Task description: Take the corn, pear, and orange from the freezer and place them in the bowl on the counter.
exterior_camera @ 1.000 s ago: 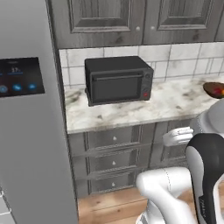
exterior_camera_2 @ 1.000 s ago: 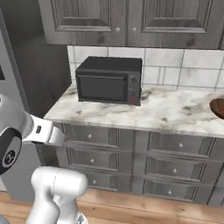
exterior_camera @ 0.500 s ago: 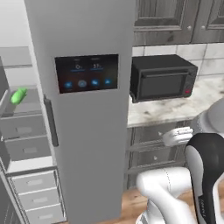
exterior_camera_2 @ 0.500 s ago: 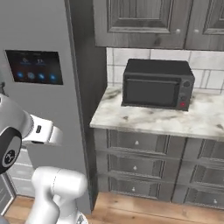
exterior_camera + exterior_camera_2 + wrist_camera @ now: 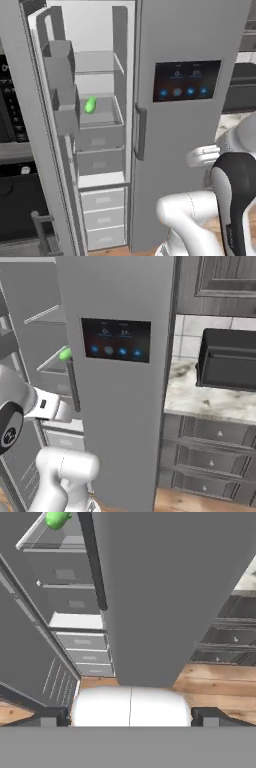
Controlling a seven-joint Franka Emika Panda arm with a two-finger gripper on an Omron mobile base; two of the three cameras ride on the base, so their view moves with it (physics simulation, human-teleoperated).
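1 freezer (image 5: 185, 125) now fills view, opened.

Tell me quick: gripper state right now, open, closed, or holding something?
Gripper: open and empty. Its finger tips barely show at the bottom of the hand view, set wide apart, with nothing visible between them.

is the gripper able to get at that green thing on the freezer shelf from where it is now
Probably not yet. The green item lies on a shelf inside the open freezer, with nothing in front of it, but the gripper is before the closed door.
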